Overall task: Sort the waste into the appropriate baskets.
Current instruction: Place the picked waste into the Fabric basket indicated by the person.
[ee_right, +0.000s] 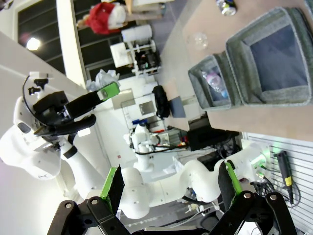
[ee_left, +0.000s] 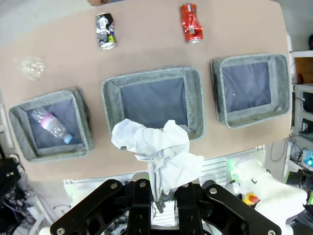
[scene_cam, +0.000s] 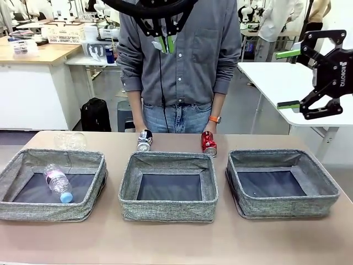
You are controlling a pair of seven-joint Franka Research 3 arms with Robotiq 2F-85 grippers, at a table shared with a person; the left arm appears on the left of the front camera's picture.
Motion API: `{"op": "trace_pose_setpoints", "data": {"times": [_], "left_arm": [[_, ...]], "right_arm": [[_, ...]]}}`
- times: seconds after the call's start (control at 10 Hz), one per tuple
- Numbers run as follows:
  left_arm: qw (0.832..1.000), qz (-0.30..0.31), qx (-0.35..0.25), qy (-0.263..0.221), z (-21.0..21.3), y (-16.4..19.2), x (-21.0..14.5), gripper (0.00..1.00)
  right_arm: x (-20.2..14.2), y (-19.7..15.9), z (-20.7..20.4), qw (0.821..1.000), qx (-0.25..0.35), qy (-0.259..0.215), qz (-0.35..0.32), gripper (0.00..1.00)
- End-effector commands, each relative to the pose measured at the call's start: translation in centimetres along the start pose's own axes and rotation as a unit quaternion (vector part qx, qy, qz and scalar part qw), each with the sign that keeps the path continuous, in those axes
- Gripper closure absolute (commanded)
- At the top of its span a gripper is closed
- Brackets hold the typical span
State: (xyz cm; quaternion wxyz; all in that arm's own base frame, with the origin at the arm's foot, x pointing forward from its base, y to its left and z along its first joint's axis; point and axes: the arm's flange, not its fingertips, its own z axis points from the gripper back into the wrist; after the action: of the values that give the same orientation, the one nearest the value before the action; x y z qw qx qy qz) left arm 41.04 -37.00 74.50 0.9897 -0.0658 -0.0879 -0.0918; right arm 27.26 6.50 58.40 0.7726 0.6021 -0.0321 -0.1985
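Observation:
My left gripper [ee_left: 164, 198] hangs high over the table, shut on a crumpled white wad [ee_left: 156, 147]. Below it stand three grey baskets: left [scene_cam: 55, 210], middle [scene_cam: 168, 211] and right [scene_cam: 287, 207]. A clear bottle [scene_cam: 58, 182] with a pink label and blue cap lies in the left basket. On the table behind the baskets lie a crushed clear bottle [scene_cam: 69, 141], a black-and-white can [scene_cam: 144, 140] and a red can [scene_cam: 208, 143]. My right gripper [scene_cam: 289, 80] is raised at the far right, open and holding nothing.
A person [scene_cam: 176, 61] stands at the table's far edge behind the two cans, hands down near them. The table in front of the baskets is bare. White tables and benches stand farther back.

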Motion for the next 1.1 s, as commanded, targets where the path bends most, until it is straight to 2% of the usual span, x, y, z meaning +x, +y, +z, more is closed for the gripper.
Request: {"op": "trace_pose_setpoints", "data": {"times": [0.0, 1.0], "left_arm": [[1.000, 0.007, 0.005, -0.003, 0.25, 0.14, -0.03, 0.91], [1.000, 0.007, 0.005, -0.003, 0.25, 0.14, -0.03, 0.91]], "right_arm": [[-0.07, 0.15, -0.17, 1.000, 0.011, 0.002, 0.000, 0.00], [-0.07, 0.15, -0.17, 1.000, 0.011, 0.002, 0.000, 0.00]]}}
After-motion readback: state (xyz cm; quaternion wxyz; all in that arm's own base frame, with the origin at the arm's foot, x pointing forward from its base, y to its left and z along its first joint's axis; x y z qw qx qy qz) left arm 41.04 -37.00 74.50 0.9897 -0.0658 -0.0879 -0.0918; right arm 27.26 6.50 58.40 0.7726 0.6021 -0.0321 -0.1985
